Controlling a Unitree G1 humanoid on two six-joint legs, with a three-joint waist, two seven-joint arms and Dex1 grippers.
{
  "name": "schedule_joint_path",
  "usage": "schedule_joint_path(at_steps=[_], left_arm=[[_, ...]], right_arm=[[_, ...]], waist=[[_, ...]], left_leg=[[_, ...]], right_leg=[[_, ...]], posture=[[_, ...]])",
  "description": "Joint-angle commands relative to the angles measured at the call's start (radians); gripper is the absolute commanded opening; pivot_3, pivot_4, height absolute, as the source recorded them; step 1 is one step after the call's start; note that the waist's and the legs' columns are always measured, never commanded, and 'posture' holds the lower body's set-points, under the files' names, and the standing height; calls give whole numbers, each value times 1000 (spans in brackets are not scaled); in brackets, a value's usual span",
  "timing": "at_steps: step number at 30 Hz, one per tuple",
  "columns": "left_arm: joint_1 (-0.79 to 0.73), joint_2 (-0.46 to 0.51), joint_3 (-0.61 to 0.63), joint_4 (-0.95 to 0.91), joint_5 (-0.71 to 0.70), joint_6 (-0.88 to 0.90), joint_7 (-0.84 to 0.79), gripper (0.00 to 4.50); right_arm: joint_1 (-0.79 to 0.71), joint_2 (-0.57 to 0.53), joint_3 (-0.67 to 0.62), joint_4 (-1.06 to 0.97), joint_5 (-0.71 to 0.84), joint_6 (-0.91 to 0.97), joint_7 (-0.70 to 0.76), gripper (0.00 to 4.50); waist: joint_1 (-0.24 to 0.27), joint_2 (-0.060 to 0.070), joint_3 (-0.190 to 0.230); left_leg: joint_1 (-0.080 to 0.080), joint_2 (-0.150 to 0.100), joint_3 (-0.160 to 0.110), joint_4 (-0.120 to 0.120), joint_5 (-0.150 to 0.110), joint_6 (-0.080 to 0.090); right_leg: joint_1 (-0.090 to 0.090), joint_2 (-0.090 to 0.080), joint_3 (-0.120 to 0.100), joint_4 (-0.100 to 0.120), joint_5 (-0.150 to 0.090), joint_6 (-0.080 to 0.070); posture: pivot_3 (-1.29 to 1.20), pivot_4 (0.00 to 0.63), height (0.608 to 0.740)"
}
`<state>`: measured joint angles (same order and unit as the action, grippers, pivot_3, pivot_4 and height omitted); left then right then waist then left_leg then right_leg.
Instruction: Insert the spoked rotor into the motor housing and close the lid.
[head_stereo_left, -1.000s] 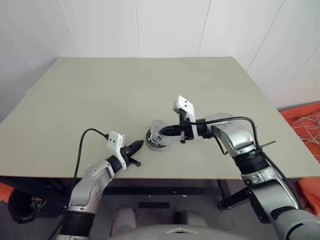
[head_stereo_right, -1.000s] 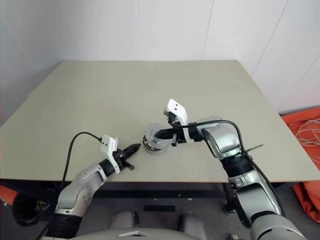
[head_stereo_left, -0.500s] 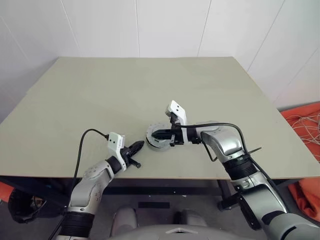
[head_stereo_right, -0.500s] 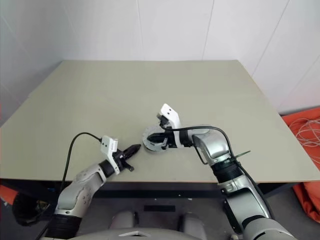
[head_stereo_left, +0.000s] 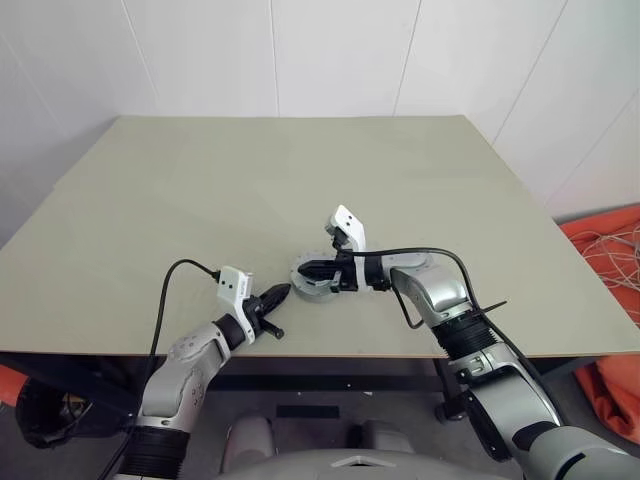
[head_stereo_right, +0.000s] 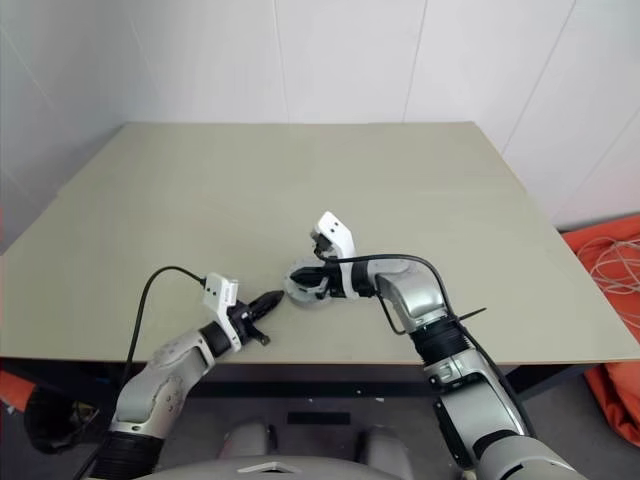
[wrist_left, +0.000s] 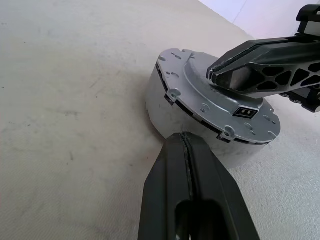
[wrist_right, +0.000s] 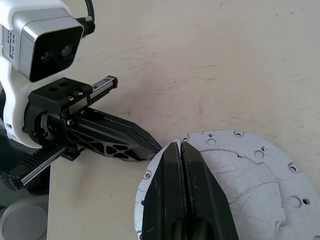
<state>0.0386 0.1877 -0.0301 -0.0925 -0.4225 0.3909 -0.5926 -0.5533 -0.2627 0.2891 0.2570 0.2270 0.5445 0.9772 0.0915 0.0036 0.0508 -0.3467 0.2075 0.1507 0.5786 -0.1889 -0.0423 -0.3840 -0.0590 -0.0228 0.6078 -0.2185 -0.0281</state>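
Note:
The motor housing, a squat grey puck, sits near the table's front edge. The lid lies on top of it with its silvery outer face and small holes up; a thin dark seam runs between them. My right gripper is shut, its fingertips resting on the lid's top. My left gripper is shut with nothing in it, its tip against the housing's near side wall. The spoked rotor is hidden from view.
The pale green table stretches wide behind and to both sides of the housing; its front edge runs just below my left gripper. Orange cloth with loose cables lies on the floor at the right.
My right gripper has moved down and to the left, and the lid under it has swung from raised to flat on the housing. The left gripper has stayed in place.

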Motion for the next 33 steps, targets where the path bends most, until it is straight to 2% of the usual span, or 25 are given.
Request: schedule_joint_path(at_steps=[1, 12, 17, 21, 25, 33], left_arm=[[-4, 2, 3, -47, -11, -4, 4, 0], [-12, 5, 0, -32, -19, -19, -29, 0], [-11, 0, 3, -31, -19, -17, -27, 0], [-8, -2, 5, -33, -19, -18, -23, 0], [-6, -4, 5, -34, -18, -20, -20, 0], [-6, 2, 6, -37, -21, -10, -21, 0]], right_arm=[[16, -18, 5, -14, -3, 24, 5, 17], [6, -31, -34, -137, 39, 61, -16, 17], [0, 22, -117, -147, 54, -35, -105, 17], [1, -5, -131, -176, 2, -146, -141, 17], [41, -49, -127, -232, -7, -157, -152, 1232], [139, -78, -120, -309, -4, -138, -175, 3956]], waist=[[0, 0, 0], [1, 0, 0], [1, 0, 0], [2, 0, 0], [1, 0, 0], [0, 1, 0]], left_leg=[[0, 0, 0, 0, 0, 0], [-3, 0, 0, -1, 0, 0], [-4, 0, 0, -1, 0, 0], [-4, 0, 0, -1, 0, 0], [-4, 0, 0, -2, 0, 0], [-4, 0, 0, -2, 0, 0]], right_leg=[[0, 0, 0, 0, 0, 0], [-3, 0, 0, -1, 0, 0], [-4, 0, 0, 0, 0, 0], [-4, 0, 0, -1, 0, 0], [-4, 0, 0, -1, 0, 0], [-4, 0, 0, -1, 0, 0]], posture=[[0, 0, 740], [0, 0, 740], [0, 0, 740], [0, 0, 740], [0, 0, 740], [0, 0, 740]])
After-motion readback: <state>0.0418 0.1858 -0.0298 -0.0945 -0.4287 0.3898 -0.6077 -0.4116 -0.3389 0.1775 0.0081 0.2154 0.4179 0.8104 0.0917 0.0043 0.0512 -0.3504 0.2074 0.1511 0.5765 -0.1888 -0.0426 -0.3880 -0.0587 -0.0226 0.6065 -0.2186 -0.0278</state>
